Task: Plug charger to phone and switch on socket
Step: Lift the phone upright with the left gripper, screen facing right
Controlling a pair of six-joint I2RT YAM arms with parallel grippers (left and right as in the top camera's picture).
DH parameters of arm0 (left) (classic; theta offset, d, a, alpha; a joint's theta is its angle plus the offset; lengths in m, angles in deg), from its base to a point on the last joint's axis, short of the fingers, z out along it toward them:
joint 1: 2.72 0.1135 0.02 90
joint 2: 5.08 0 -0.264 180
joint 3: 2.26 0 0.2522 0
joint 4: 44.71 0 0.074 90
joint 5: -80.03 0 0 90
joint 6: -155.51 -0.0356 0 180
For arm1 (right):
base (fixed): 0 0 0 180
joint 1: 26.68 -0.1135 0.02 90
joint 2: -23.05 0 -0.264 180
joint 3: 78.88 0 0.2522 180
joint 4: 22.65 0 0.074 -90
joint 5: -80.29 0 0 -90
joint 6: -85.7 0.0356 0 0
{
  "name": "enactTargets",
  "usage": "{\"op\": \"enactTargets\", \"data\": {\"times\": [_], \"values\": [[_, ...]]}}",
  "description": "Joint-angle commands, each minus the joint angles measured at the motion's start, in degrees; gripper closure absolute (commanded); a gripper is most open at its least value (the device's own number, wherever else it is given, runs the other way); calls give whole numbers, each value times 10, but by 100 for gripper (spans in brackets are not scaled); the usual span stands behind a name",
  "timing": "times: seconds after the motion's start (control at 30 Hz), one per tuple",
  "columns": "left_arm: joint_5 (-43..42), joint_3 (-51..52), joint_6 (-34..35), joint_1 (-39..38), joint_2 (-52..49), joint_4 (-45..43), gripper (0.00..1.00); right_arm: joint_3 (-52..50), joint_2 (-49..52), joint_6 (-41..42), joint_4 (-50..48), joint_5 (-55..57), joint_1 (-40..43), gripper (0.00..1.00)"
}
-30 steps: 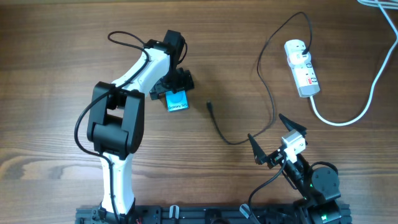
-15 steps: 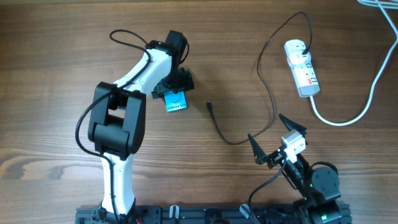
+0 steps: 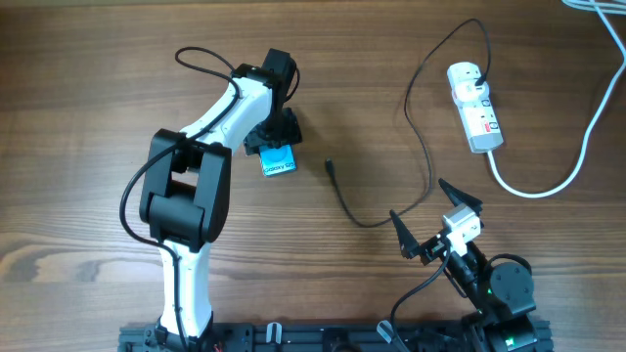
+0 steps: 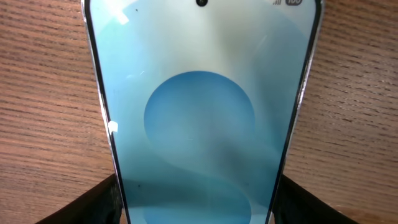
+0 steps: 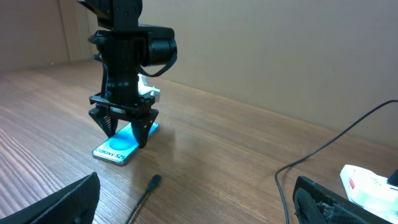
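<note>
The small rectangular smartphone with the bright turquoise screen (image 3: pixel 279 163) is carrying a line of dark print along its bottom end. In the overhead view it is reading "Galaxy", followed by characters too small to make out. In the right wrist view the same line is reading "Galaxy S2", with the rest blurring out. In the left wrist view a dark status pill (image 4: pixel 296 2) at the screen's top right corner is showing "100" beside signal bars, cropped by the frame. The short white plastic power strip (image 3: pixel 475 110) is bearing red marks, none legible.

Left gripper (image 3: pixel 274 145) low, right gripper (image 3: pixel 417 197) spread
</note>
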Motion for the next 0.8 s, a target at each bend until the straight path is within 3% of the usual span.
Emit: {"op": "enactTargets", "data": {"times": [0.0,0.1,0.77], "values": [[-11,12,-3,-5,-11,-1,37,-1,0,-4,-2,5,-1,0],[-11,12,-3,-5,-11,1,40,-1,0,-4,-2,5,-1,0],[-11,12,-3,3,50,20,36,-1,0,-4,-2,5,-1,0]]}}
